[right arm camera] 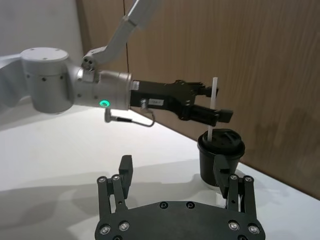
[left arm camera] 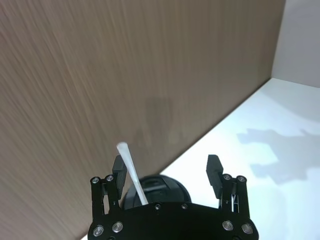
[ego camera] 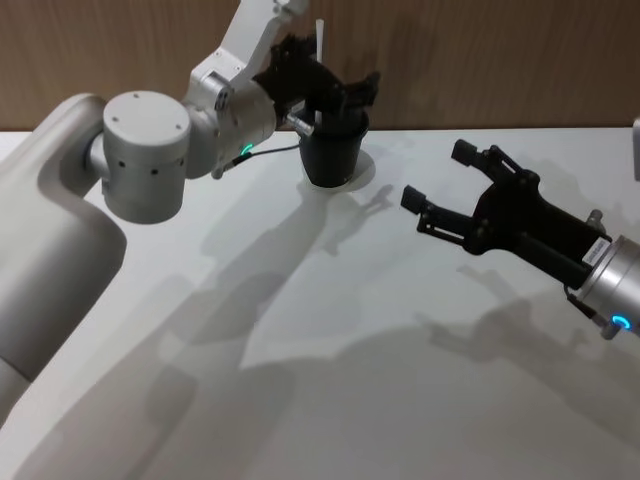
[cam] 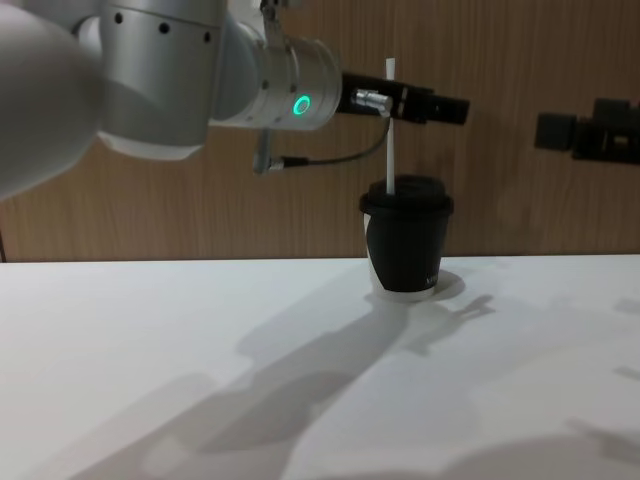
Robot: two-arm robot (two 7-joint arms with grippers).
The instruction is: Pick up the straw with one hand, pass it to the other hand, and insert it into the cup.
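Through cup (cam: 406, 245) lid, straw (cam: 390, 130) upright

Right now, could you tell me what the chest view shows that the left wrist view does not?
Only the chest view shows the cup's full side standing on the table, and the straw's lower end in the lid. Only the left wrist view shows the left gripper open, its fingers apart either side of the straw. Both show straw, cup and wooden wall.
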